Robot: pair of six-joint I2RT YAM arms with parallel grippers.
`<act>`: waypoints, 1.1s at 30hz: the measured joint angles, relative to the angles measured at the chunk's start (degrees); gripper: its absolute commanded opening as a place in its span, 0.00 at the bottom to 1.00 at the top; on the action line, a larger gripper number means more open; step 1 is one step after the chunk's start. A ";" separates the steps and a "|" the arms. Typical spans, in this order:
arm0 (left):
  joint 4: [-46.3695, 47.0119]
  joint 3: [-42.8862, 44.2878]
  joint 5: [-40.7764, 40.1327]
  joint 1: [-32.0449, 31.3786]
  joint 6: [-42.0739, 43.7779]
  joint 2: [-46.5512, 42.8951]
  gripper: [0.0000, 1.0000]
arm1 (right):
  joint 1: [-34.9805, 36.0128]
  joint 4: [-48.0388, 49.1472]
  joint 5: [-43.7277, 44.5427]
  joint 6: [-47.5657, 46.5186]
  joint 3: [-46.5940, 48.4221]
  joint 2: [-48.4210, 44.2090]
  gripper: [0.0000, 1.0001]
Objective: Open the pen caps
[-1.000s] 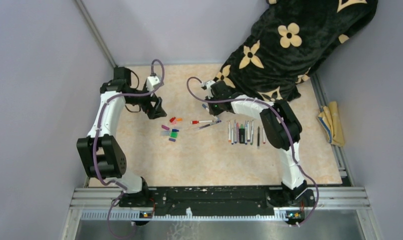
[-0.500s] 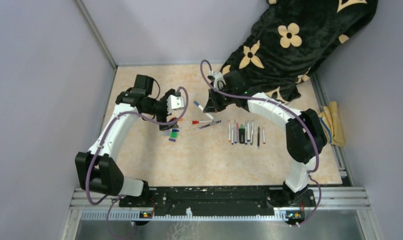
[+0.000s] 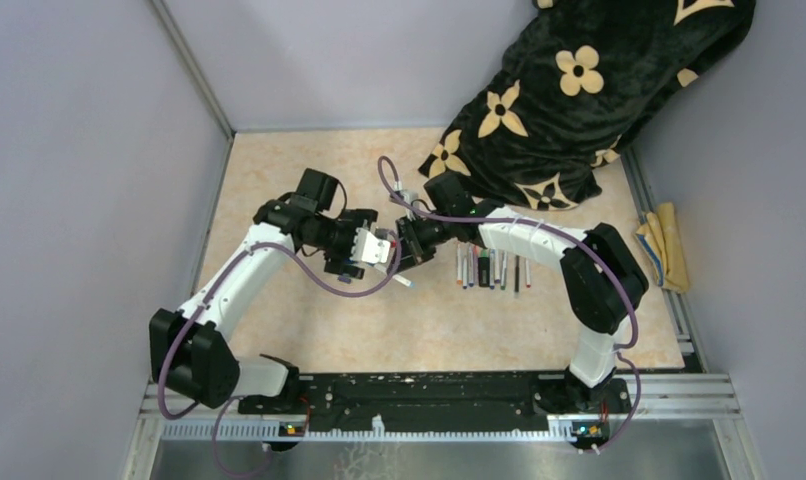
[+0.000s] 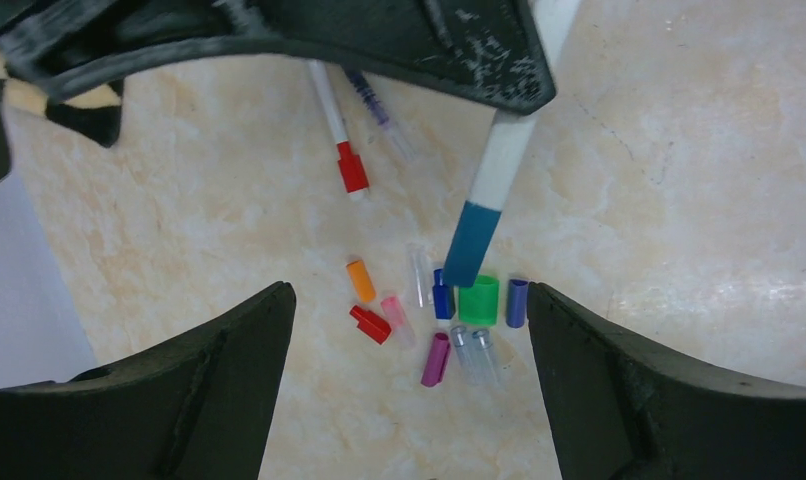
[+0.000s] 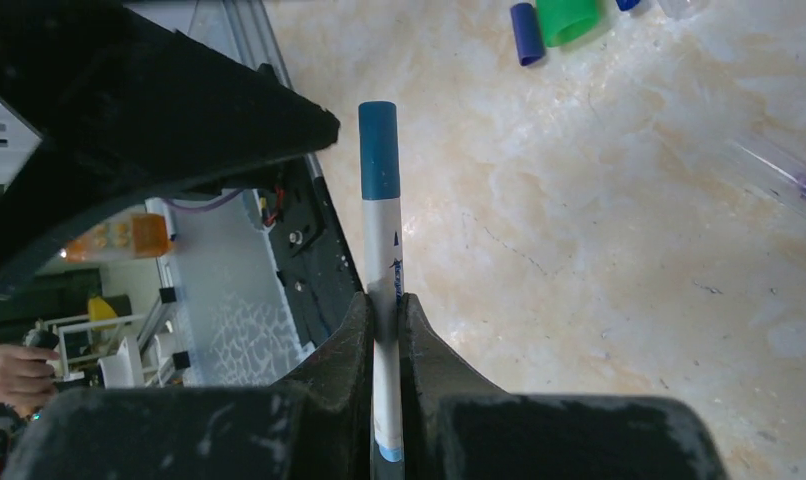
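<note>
Right gripper point(image 5: 384, 300) clamps a blue-capped pen point(image 5: 384, 245); left gripper point(image 4: 407, 300) gapes empty above the loose caps point(image 4: 478, 300). Many are off; this and a red-capped pen point(image 4: 351, 168) beside them still have theirs on.

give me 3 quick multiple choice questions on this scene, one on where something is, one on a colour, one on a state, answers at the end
1. Where is the green cap?
A. on the table among the other loose caps
B. stacked on a plate
C. on top of a box

2. What colour is the cap on the pen that the right claw grips?
A. red
B. blue
C. orange

3. How does the left claw stand?
A. shut on the pen
B. shut on the green cap
C. open, holding nothing

Answers:
1 A, it lies loose on the table beside the other caps in the left wrist view.
2 B, the end sticking out of the right claw is blue.
3 C, its fingers stand wide apart either side of the pen's capped end.
</note>
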 measured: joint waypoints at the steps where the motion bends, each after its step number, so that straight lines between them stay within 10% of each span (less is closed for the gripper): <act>1: -0.17 -0.46 -0.52 -0.81 0.50 -0.02 0.86 | 0.09 0.48 -0.72 0.61 0.00 0.00 0.00; 14: -1.66 -3.54 -5.68 -5.27 1.81 -0.13 0.29 | 0.20 5.60 -4.42 5.68 0.11 0.00 0.00; 19: -1.60 -3.58 -7.02 -5.88 1.16 -0.13 0.03 | 0.42 7.34 -5.14 7.72 0.11 0.02 0.33; 22: -1.03 -3.58 -7.06 -6.45 0.68 -0.13 0.00 | 0.83 11.13 -5.68 10.08 -0.48 0.07 0.35; 33: -1.60 -3.58 -7.65 -7.04 0.59 -1.05 0.00 | 1.99 20.44 -6.12 15.80 -3.37 1.90 0.00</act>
